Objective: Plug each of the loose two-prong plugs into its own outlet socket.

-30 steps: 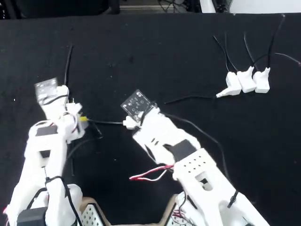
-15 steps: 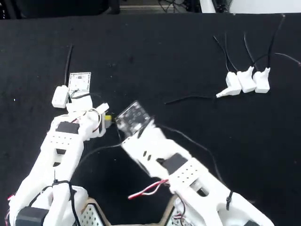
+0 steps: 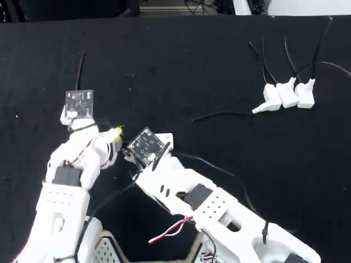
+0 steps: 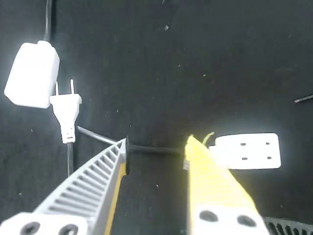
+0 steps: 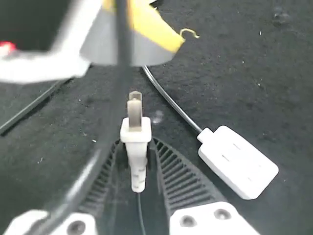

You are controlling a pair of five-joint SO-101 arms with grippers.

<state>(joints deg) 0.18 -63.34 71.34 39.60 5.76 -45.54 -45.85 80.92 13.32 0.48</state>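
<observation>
We see the right gripper clamped narrowly on a small white two-prong plug, its prongs pointing away from the wrist. A white rectangular outlet socket lies flat on the black cloth table just beside it. The left gripper stands with its grey and yellow fingers wide apart, and a thin black cable runs across the gap at their tips. Near it a second white two-prong plug lies loose, its prongs just beside a rounded white outlet block.
</observation>
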